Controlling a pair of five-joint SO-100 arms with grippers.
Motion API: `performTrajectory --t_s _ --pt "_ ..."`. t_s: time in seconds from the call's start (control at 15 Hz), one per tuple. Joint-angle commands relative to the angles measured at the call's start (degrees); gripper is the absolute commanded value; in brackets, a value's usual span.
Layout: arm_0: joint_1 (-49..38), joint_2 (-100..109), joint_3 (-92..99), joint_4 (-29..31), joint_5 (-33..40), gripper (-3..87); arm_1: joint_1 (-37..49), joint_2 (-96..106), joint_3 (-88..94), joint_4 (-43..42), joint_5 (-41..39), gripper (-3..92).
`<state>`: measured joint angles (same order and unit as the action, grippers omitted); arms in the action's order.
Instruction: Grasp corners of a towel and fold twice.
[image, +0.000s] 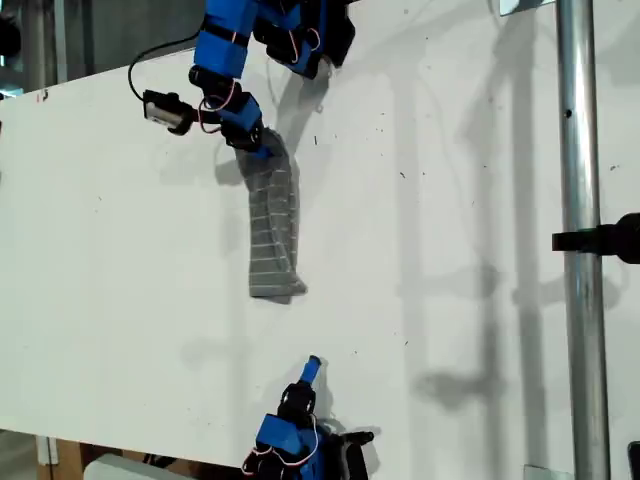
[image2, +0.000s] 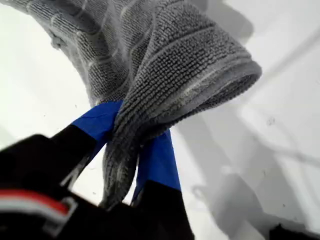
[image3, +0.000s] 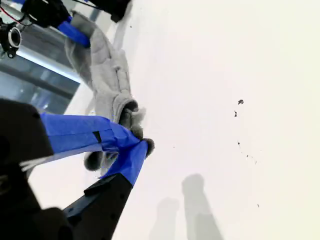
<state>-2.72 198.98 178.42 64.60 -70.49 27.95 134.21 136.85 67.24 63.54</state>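
The grey striped towel (image: 272, 225) lies bunched into a long narrow strip on the white table (image: 450, 250), in the upper middle of the exterior view. My first gripper (image: 262, 148) is shut on the strip's far end; in the first wrist view its blue fingers (image2: 160, 155) pinch a folded wad of towel (image2: 170, 65). The other end of the towel (image3: 107, 85) rests free on the table. My second gripper (image: 313, 363) stands near the table's front edge, a little short of that free end. Its taped tips (image3: 140, 146) meet with nothing between them.
A vertical metal pole (image: 580, 240) with a black clamp (image: 612, 238) stands at the exterior view's right. The table's front edge runs along the exterior view's bottom left. Small dark specks (image3: 240, 102) dot the tabletop.
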Motion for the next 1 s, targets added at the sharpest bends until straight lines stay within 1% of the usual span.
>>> performTrajectory --t_s 0.0,0.07,0.13,0.2,0.33,0.4,0.6,0.67,0.8,0.87,0.93 --pt "0.5 0.4 0.4 -0.6 0.0 -2.4 0.1 14.2 -6.2 18.7 1.1 0.8" --pt "0.6 0.4 0.4 -0.6 -0.1 -2.4 -0.9 14.2 -11.1 22.2 0.9 0.9" --pt "0.5 0.4 0.4 -0.6 -0.1 -2.4 -2.5 10.5 -14.7 20.3 0.6 1.2" --pt "0.3 0.4 0.4 -0.5 0.0 -2.4 -4.9 3.3 -17.5 14.5 0.6 1.2" --pt "0.4 0.4 0.4 -0.5 0.0 -2.4 -8.7 -12.7 -23.5 -0.1 0.0 1.4" --pt "0.5 0.4 0.4 -0.5 -0.2 -2.4 -10.1 -21.2 -27.7 -5.2 -0.4 1.5" --pt "0.5 0.4 0.4 -0.4 -0.2 -2.4 -14.0 -36.0 -37.2 -17.3 -1.2 1.6" --pt "0.5 0.4 0.4 -0.4 -0.2 -2.4 -14.2 -40.2 -38.8 -19.2 -1.2 1.8" --pt "0.5 0.4 0.4 -0.4 -0.3 -2.4 -14.8 -46.3 -39.6 -25.5 -1.2 3.2" --pt "0.6 0.4 0.4 -0.4 -0.3 -2.4 -14.8 -49.1 -41.8 -25.4 -1.2 10.3" --pt "0.6 0.4 0.4 -0.4 -0.3 -2.3 -14.2 -49.7 -42.5 -27.0 -1.2 24.2"
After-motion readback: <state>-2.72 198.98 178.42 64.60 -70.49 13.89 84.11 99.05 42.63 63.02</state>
